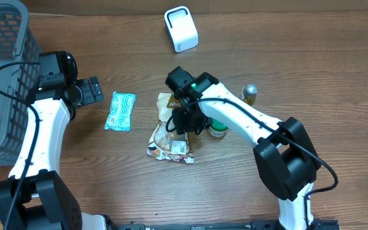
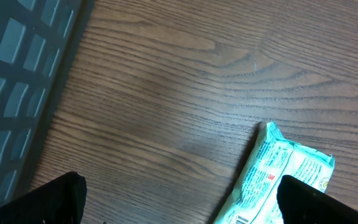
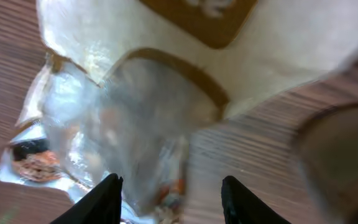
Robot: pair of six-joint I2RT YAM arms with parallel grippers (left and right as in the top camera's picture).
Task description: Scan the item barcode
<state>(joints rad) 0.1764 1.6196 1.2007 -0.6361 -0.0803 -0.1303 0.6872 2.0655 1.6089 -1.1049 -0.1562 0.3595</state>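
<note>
Overhead: even warm room light, fairly bright, table grain sharp, shadows soft and short. White box at 12 o'clock nearly blown out; green light glows on the right arm. Left wrist: dimmer, cooler; grain sharp mid-frame, basket at 9 o'clock soft, left pincer fingers at 7 and 5 o'clock black, no detail. Right wrist: badly out of focus, too close; glare on snack bag film, 3 o'clock edge a brown smear.

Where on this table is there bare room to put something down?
Bare wood between the gray basket and white scanner, right of the scanner, and in front of the teal packet. Crowded at centre: snack bag, green can and bottle around the right arm.
</note>
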